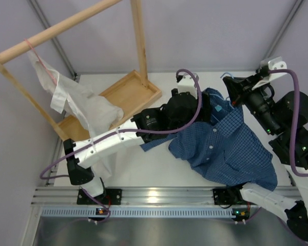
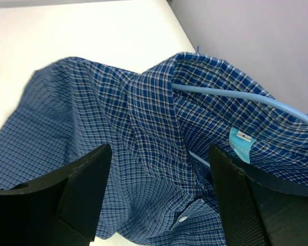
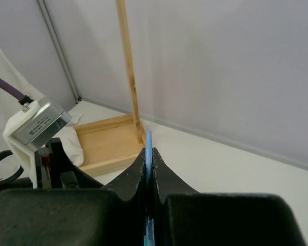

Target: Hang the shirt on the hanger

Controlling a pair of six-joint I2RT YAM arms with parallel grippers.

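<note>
The shirt (image 2: 118, 118) may slip off the hanger (image 2: 236, 96)
Only the right hand (image 3: 149, 156) grasps it; the left hand (image 2: 159, 159) hovers released.

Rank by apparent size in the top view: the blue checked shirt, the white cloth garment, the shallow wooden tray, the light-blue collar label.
1. Blue checked shirt, largest.
2-3. White cloth garment and shallow wooden tray: alike; the garment hangs nearer the camera and overlaps the tray, so unranked.
4. Light-blue collar label, smallest.
</note>
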